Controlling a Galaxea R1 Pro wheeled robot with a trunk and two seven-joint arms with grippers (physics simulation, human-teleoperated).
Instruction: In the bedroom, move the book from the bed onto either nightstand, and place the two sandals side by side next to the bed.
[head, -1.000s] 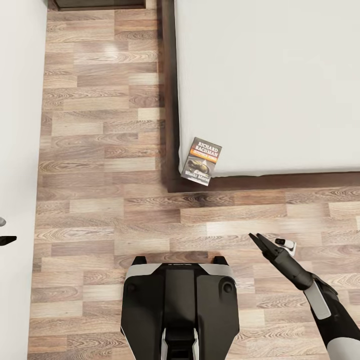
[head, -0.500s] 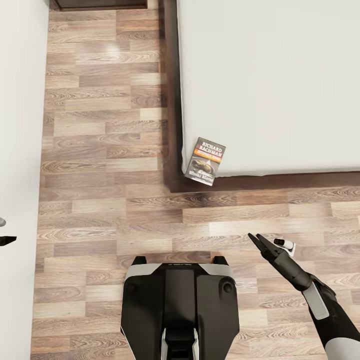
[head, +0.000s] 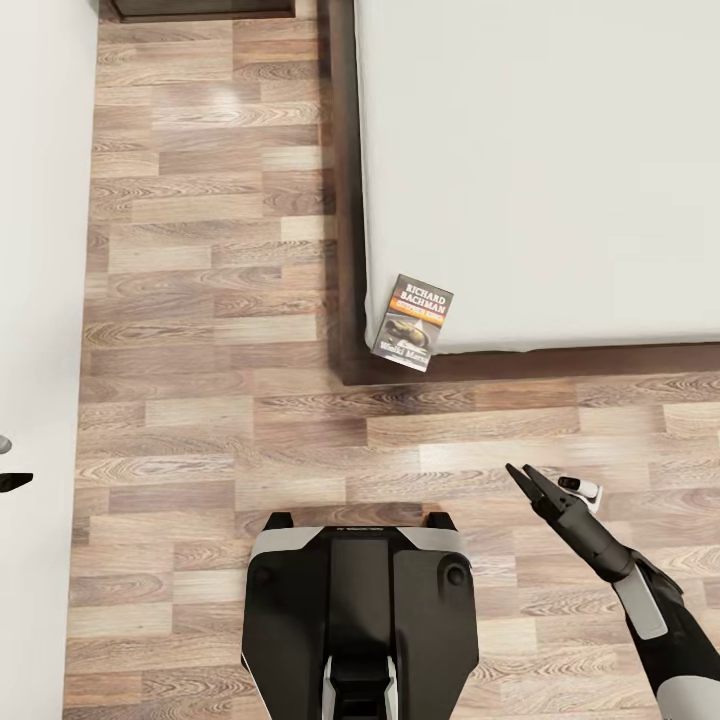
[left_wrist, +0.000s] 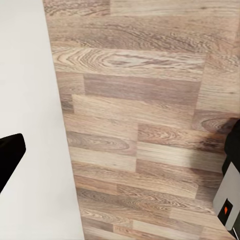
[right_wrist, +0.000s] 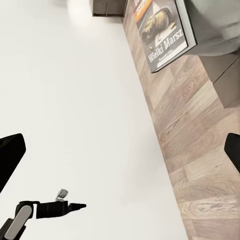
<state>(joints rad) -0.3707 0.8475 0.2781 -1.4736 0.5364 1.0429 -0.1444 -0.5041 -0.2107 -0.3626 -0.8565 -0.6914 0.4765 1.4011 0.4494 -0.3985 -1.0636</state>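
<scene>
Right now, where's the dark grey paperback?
In the head view, the dark grey paperback lies on the near left corner of the light grey mattress, overhanging the dark brown bed frame.

Between us and the bed (head: 540, 150) we see bare plank floor (head: 200, 300); its dark frame (head: 345, 250) and the white wall (head: 35, 250) bound this lane.

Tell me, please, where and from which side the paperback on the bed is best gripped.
Probably by its near short edge. The paperback lies flat at the mattress corner of the bed, and that edge seems to overhang the rim toward the robot. The right gripper, coming low from the floor side, could close one finger above and one below.
</scene>
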